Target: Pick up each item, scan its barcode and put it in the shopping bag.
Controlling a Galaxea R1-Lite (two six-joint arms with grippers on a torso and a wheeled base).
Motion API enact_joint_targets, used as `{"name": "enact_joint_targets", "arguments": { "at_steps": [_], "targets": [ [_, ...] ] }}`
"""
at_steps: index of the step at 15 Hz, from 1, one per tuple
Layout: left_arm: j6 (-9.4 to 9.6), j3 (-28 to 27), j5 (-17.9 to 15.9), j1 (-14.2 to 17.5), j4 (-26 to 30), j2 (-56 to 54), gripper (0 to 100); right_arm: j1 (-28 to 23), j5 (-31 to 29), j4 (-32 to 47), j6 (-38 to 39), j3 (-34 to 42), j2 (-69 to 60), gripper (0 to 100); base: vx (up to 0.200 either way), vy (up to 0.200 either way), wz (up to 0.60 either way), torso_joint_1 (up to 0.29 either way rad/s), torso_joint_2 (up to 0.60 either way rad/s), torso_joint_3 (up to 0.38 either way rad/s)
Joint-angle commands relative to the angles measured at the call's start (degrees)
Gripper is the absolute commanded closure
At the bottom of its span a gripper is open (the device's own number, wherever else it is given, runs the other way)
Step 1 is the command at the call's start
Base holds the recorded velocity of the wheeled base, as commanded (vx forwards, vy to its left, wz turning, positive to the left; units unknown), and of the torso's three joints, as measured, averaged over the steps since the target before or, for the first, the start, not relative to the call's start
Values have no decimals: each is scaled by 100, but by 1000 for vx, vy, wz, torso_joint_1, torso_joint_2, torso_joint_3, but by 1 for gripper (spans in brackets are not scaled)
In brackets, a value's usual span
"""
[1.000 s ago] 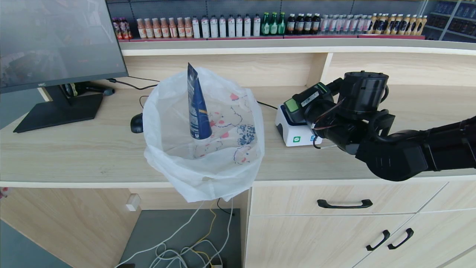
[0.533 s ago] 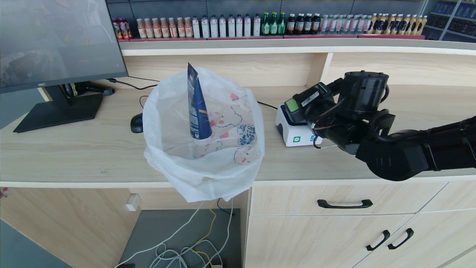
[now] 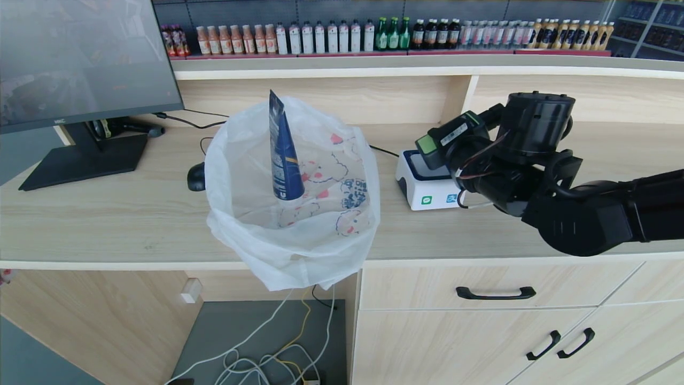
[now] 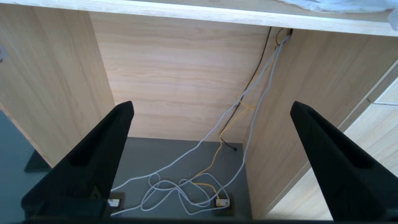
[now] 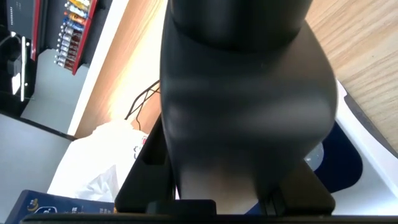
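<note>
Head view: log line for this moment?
right gripper: holds dark green-ended item over white scanner | blue tube: in white plastic bag | left gripper: open

One bag, one tube (inside), one scanner

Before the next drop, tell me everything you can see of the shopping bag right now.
The shopping bag is thin, translucent white plastic, crinkled, with red and blue cartoon prints on its far inner wall. Its mouth gapes wide, facing up. It sits at the front edge of the counter, its bottom sagging over that edge. One dark blue tube stands inside, round end down, crimped end above the rim. A black mouse lies close by its left side.
</note>
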Motion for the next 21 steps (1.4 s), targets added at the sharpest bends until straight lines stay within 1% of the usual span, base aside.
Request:
{"name": "enact_joint_targets", "arguments": {
  "at_steps": [1,4,7,9,11,12,13,14,15,16,17,19,21],
  "targets": [
    [-6,0,0,2,0,-2,0,7,-23,-22,-90,36,-260,100,0,0,0,0,0,0],
    [-6,0,0,-6,0,-2,0,16,-146,-110,-582,440,-567,100,0,0,0,0,0,0],
    [3,0,0,-6,0,-2,0,113,-120,-1007,-1434,1240,-1042,100,0,0,0,0,0,0],
    [-6,0,0,2,0,-2,0,166,-67,-1965,-2278,1750,-1183,100,0,0,0,0,0,0],
    [-6,0,0,2,0,-2,0,183,196,-3160,-3060,2303,-1130,100,0,0,0,0,0,0],
    [-6,0,0,2,0,-2,0,218,240,-3450,-3289,2444,-1104,100,0,0,0,0,0,0],
    [-6,0,0,2,0,-2,0,403,407,-4311,-3957,2831,-1024,100,0,0,0,0,0,0],
    [3,0,0,2,0,-2,0,543,574,-4777,-4335,3015,-963,100,0,0,0,0,0,0],
    [3,0,0,2,0,-2,0,763,1023,-5076,-4827,3077,-875,100,0,0,0,0,0,0],
    [3,0,0,2,0,-2,0,877,1304,-5076,-5064,3112,-849,100,0,0,0,0,0,0],
    [21,0,0,-6,0,-2,0,983,1392,-5076,-5231,3209,-866,100,0,0,0,0,0,0],
    [12,0,0,-6,0,-2,0,992,1418,-5076,-5802,3385,-831,100,0,0,0,0,0,0],
    [3,0,0,2,0,-2,0,965,1409,-5076,-5978,3648,-866,100,0,0,0,0,0,0]
  ]
}}
